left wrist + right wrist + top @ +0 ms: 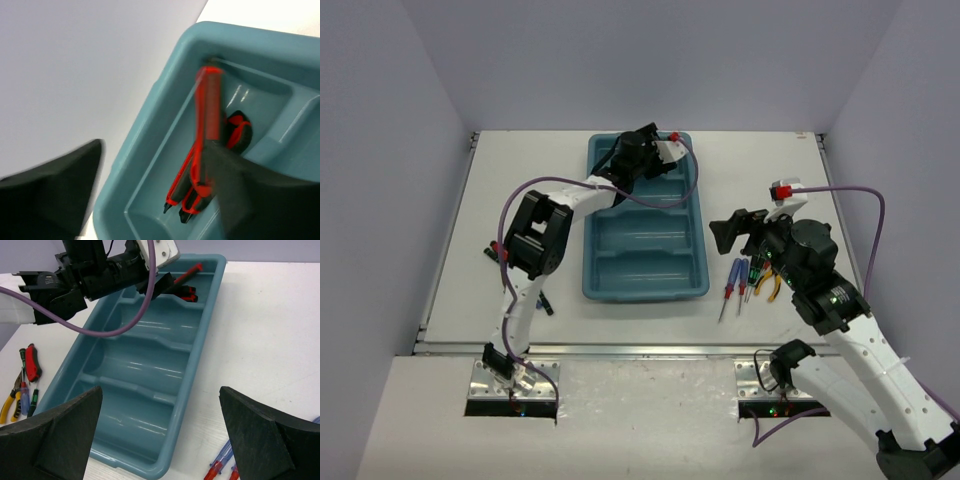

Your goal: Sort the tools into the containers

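Left gripper (152, 150) is seen released, jaws spread above the top compartment of the tray (596, 215) in the overhead view. Right gripper (159, 390) is spread wide at centre right, with nothing held. Red-black knives (209, 100) are laid in that top compartment. Screwdrivers (732, 282) and pliers (772, 286) are left on the table (520, 180), just right of the tray.

Top external camera looks steeply down from above and behind the arm bases (510, 375), taking in the whole table (770, 170). Left wrist camera sits close over one end of the tray (165, 115). Right wrist camera views that same tray (125, 360) obliquely, from farther off.
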{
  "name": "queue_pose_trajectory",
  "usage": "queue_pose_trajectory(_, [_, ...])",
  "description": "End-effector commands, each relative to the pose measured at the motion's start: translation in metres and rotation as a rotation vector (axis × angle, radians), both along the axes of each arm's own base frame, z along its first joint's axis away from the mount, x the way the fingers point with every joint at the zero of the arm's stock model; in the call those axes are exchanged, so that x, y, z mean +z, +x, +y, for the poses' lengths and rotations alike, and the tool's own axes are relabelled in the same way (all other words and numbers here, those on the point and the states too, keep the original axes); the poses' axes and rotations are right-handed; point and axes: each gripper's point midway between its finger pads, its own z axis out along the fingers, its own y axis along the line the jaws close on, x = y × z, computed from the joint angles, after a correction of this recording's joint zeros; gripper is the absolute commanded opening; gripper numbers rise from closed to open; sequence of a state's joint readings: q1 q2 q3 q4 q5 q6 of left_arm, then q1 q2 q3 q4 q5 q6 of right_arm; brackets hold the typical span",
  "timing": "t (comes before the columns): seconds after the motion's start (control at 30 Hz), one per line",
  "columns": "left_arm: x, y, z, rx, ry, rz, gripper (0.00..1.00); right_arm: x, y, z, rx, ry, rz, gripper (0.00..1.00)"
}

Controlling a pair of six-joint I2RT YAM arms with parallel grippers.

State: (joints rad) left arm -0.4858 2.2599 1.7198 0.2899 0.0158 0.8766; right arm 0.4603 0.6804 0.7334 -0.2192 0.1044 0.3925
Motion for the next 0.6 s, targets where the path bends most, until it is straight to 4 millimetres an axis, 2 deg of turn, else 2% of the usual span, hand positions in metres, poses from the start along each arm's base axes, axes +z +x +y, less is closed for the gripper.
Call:
queue_pose_trajectory(0.0, [0.095, -0.003, 0.013, 0.07, -0.142, -0.15, 1.0, 0.014, 0.001, -0.002, -0.007, 0.006, -0.046, 0.99])
queue_pose_trajectory(0.03, [0.098, -0.003, 0.014, 0.077, -0.155, -0.148, 1.0, 0.014, 0.002, -0.002, -0.01, 0.004, -0.045, 0.99])
queue_pose_trajectory(0.1, [0.131, -0.005, 0.02, 0.114, -0.239, -0.181, 1.0, 0.014, 0.003, -0.004, -0.022, 0.003, -0.045, 0.99])
queue_pose_trajectory(0.13, [0.151, -0.007, 0.024, 0.137, -0.288, -0.194, 1.0, 0.014, 0.004, -0.004, -0.026, 0.003, -0.045, 0.99])
queue_pose_trajectory(0.23, [0.228, -0.012, 0.051, 0.292, -0.495, -0.263, 1.0, 0.011, 0.006, -0.002, -0.021, 0.007, -0.034, 0.99])
queue_pose_trajectory(0.3, [0.251, -0.018, 0.091, 0.539, -0.673, -0.237, 1.0, 0.009, 0.007, 0.001, -0.012, 0.008, -0.025, 0.99])
queue_pose_trajectory(0.37, [0.267, -0.035, 0.132, 0.734, -0.817, -0.193, 1.0, 0.006, 0.009, 0.003, -0.011, 0.012, -0.022, 0.99])
queue_pose_trajectory(0.43, [0.255, -0.063, 0.165, 0.852, -0.982, -0.042, 1.0, 0.001, 0.013, 0.004, -0.014, 0.007, -0.01, 0.99])
queue_pose_trajectory(0.47, [0.239, -0.08, 0.179, 0.887, -1.065, 0.05, 1.0, -0.002, 0.014, 0.005, -0.013, 0.001, -0.001, 0.99])
queue_pose_trajectory(0.57, [0.175, -0.136, 0.213, 0.991, -1.289, 0.278, 1.0, -0.012, 0.016, 0.011, 0.014, -0.02, 0.036, 0.99])
